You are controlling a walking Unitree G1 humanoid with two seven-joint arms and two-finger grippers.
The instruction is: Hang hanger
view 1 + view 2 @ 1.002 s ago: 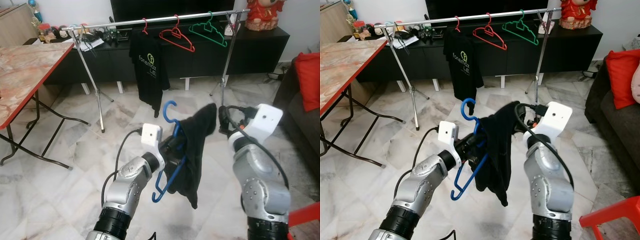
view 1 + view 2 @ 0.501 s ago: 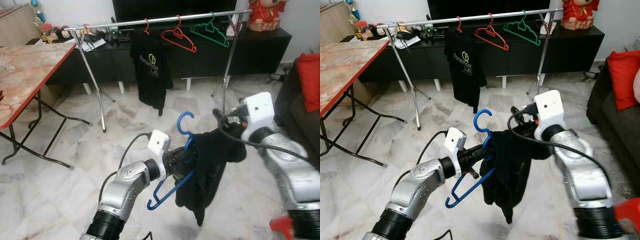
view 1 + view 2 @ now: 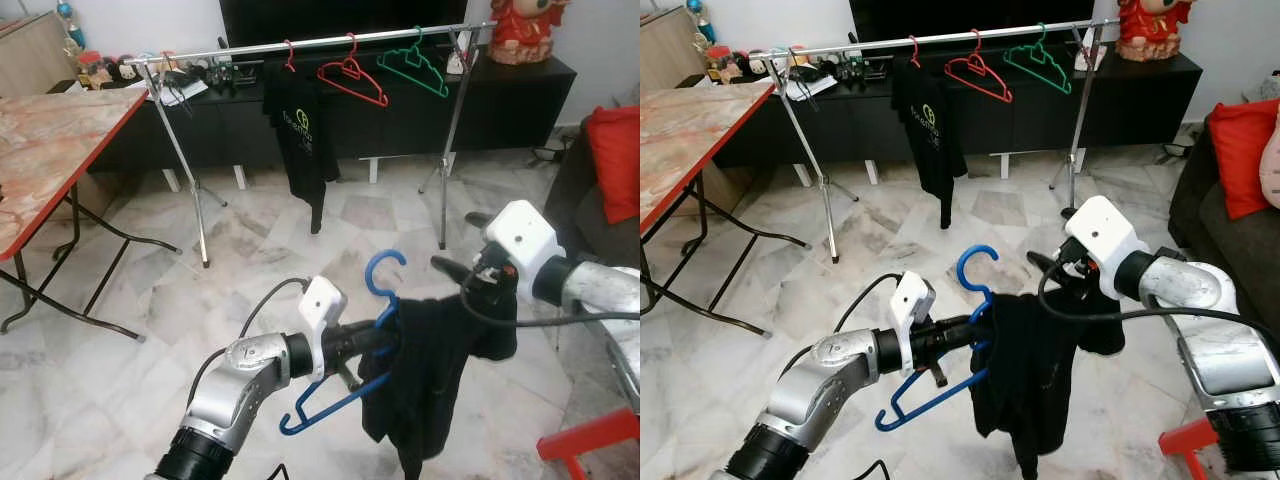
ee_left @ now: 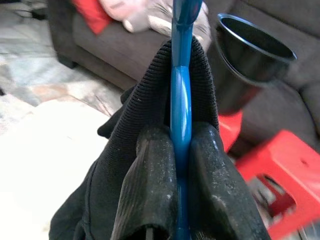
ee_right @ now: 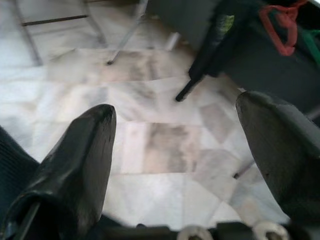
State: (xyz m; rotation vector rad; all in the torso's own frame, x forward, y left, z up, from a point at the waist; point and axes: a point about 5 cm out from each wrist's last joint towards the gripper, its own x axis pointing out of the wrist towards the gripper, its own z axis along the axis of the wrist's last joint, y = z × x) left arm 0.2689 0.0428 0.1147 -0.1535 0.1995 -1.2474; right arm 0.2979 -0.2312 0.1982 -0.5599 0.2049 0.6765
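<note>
Compared with one second ago, the left tool (image 3: 372,343) and the blue hanger (image 3: 345,385) sit lower and further to the robot's right in the head views, and the right arm has swung outward so that the right tool (image 3: 455,268) now points across the garment instead of standing upright beside it. The left tool is clamped on the blue hanger just below its hook; the left wrist view shows both fingers (image 4: 150,185) pressed flat against the blue bar with fabric bunched around it. The black garment (image 3: 1025,375) drapes unevenly over one side of the hanger and hangs well below it. The right tool's fingers (image 5: 70,170) stand wide apart with only floor between them, holding nothing, just beside the garment's upper fold. The clothes rail (image 3: 320,42) stands well apart from the robot, across the marble floor (image 3: 140,300), carrying a black T-shirt (image 3: 300,140), a red hanger (image 3: 352,80) and a green hanger (image 3: 415,68). The hanging step has not yet begun; the robot judges to need an approach first. Risks: the garment, bunched to one side, may slide off the tilted hanger during walking; the trailing fabric may snag the right tool; the hook may miss the rail if the hanger rotates in the grip.
</note>
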